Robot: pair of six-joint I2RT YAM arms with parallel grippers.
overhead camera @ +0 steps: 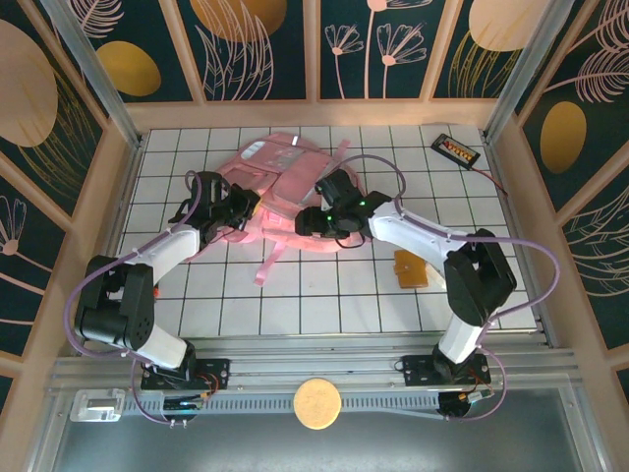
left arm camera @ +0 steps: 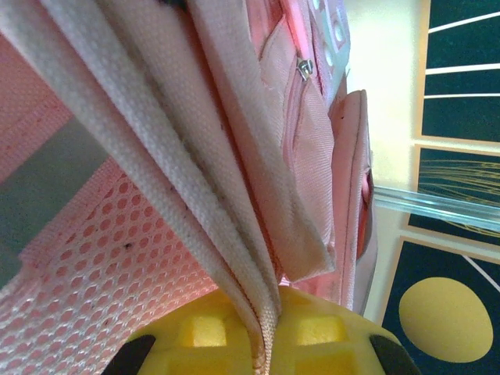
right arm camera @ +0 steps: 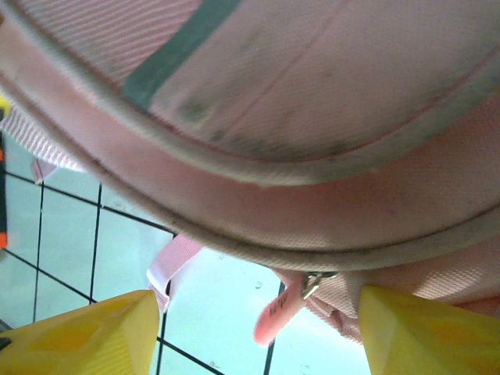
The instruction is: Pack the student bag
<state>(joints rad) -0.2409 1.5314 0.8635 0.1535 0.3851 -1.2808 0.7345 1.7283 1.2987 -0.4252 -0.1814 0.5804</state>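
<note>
Two arms meet at the backpack (overhead camera: 280, 167), which lies flat on the tiled desk (overhead camera: 324, 305) toward 12 o'clock from the bases, with a loose strap (overhead camera: 267, 264) trailing toward 6 o'clock. The left gripper (overhead camera: 232, 210) sits at the bag's 8 o'clock side. In its wrist view the jaws look pressed together on a band of cream webbing (left arm camera: 195, 180) beside the mesh back panel (left arm camera: 101, 258). The right gripper (overhead camera: 313, 220) is at the bag's 5 o'clock edge, jaws wide apart and holding nothing. The piped rim (right arm camera: 258, 176) is just above them and a zip pull (right arm camera: 312, 283) hangs between.

The bag looks soft, light and floppy, woven cloth that will probably sag, fold and drag rather than lift as one piece. Webbing and piped seams look like the firmest places to pinch, while flat panels would likely slip or bunch. For opening, the small zip pull is the likely handle, with the other arm holding the cloth taut. A tan pouch (overhead camera: 411, 267) lies at 4 o'clock, well apart.
</note>
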